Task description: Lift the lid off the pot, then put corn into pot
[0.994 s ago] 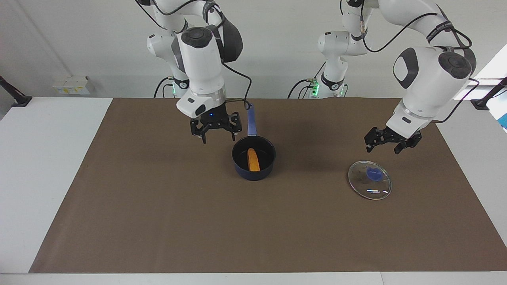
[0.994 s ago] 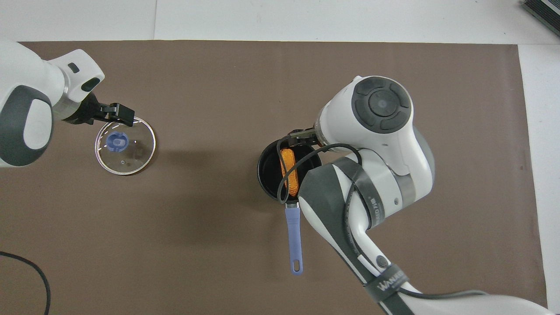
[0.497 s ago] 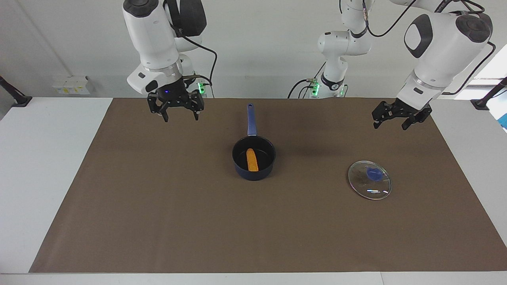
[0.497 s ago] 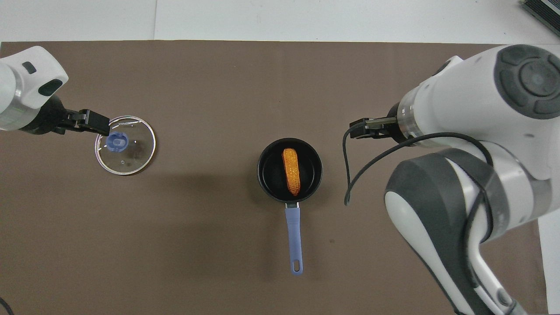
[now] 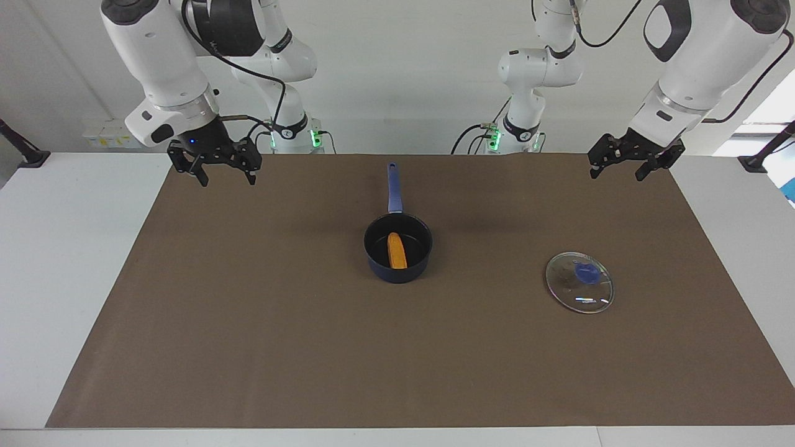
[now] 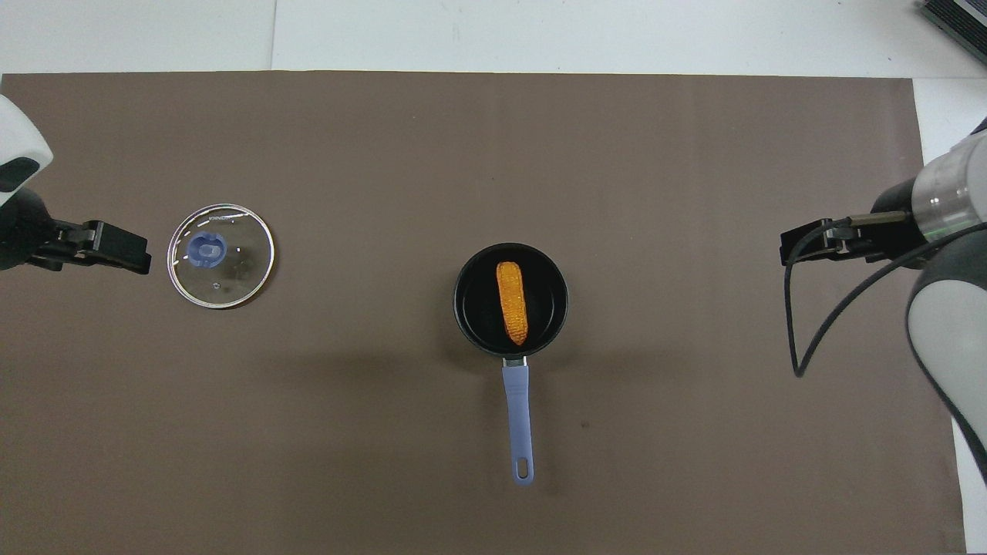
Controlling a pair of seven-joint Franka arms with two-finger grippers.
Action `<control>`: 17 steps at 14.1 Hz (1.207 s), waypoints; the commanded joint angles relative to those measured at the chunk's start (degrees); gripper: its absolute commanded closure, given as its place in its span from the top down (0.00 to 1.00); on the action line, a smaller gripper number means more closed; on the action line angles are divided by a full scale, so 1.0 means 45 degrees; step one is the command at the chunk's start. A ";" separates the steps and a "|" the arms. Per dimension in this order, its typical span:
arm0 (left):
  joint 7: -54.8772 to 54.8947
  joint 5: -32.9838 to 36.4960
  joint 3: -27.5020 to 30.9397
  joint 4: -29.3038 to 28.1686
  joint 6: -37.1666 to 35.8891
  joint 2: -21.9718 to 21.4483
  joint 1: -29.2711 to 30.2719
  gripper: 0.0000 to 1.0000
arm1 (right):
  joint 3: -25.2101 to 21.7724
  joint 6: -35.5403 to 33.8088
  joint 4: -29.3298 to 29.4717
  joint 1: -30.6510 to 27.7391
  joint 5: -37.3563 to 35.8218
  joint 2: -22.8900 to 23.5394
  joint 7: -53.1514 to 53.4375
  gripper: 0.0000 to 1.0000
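The dark blue pot (image 5: pixel 415 249) stands mid-table on the brown mat, its long handle (image 5: pixel 392 186) pointing toward the robots. The orange-yellow corn (image 5: pixel 396 250) lies inside the pot; it also shows in the overhead view (image 6: pixel 513 302), within the pot (image 6: pixel 473 302). The glass lid (image 5: pixel 579 282) with its blue knob lies flat on the mat toward the left arm's end, also in the overhead view (image 6: pixel 221 255). My left gripper (image 5: pixel 616 176) (image 6: pixel 116 248) is open and empty, raised over the mat's edge near the lid. My right gripper (image 5: pixel 227 180) is open and empty, raised over the mat's right side.
The brown mat (image 5: pixel 248 323) covers most of the white table (image 5: pixel 74 248). A loose black cable (image 6: pixel 802 324) hangs from the right arm's wrist. The robots' bases stand at the table's edge, near the pot's handle end.
The right gripper has risen from beside the pot and swung out to its own end of the table. The left gripper has lifted and drawn away from the lid. Pot, corn and lid stayed put.
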 commanded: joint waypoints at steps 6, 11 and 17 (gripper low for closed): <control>-0.0209 0.0230 -0.0034 0.1695 -0.0796 0.0961 -0.0023 1.00 | 0.0051 -0.2314 0.1521 -0.0768 0.0153 -0.1136 -0.0400 1.00; -0.0189 0.0211 -0.0034 0.1674 -0.0736 0.0941 0.0016 1.00 | 0.0070 -0.2139 0.1366 -0.0787 -0.0120 -0.1429 -0.0362 1.00; -0.0170 0.0210 -0.0034 0.1674 -0.0697 0.0941 0.0016 1.00 | 0.0070 -0.2315 0.1015 -0.0807 -0.0140 -0.1663 -0.0381 1.00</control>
